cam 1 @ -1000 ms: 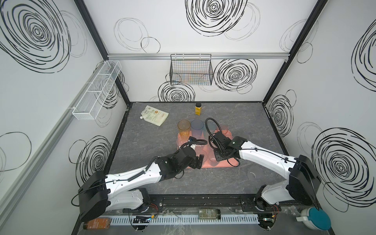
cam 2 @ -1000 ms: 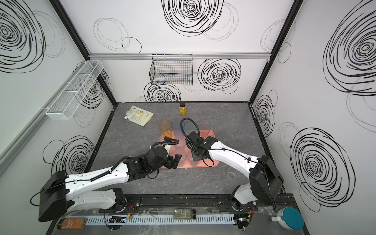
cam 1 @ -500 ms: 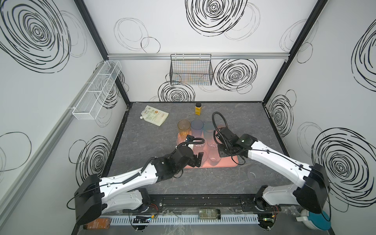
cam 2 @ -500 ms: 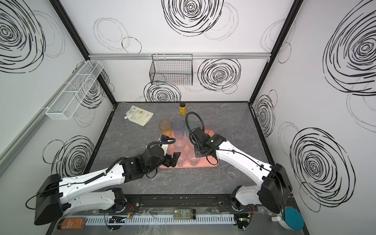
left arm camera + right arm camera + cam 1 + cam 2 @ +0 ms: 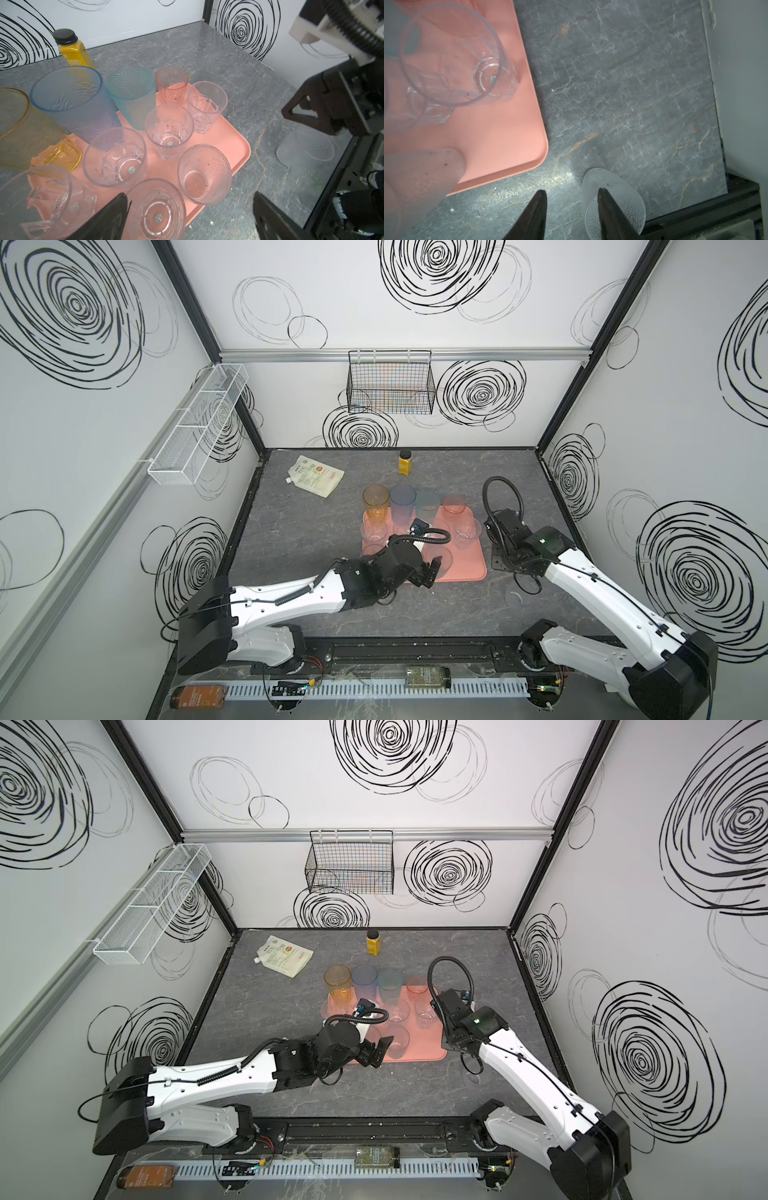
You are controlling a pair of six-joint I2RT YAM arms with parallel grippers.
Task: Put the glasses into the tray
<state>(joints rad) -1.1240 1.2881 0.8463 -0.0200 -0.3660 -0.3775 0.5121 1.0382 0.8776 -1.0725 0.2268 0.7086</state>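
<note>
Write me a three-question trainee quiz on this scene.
1. True or false: every glass stands on the tray.
2. What colour is the tall glass right beside the orange glass? A pink, B blue, C teal.
3. Fill in: the left gripper is ____.
Key: 1 false, a dimpled clear glass sits on the table beside the tray. 2 B, the blue glass. 3 open.

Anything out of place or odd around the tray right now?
One dimpled clear glass sits off the tray, on the table beside the tray's corner. It appears to stand rim-down, unlike the upright glasses on the tray. Nothing looks spilled or broken.
</note>
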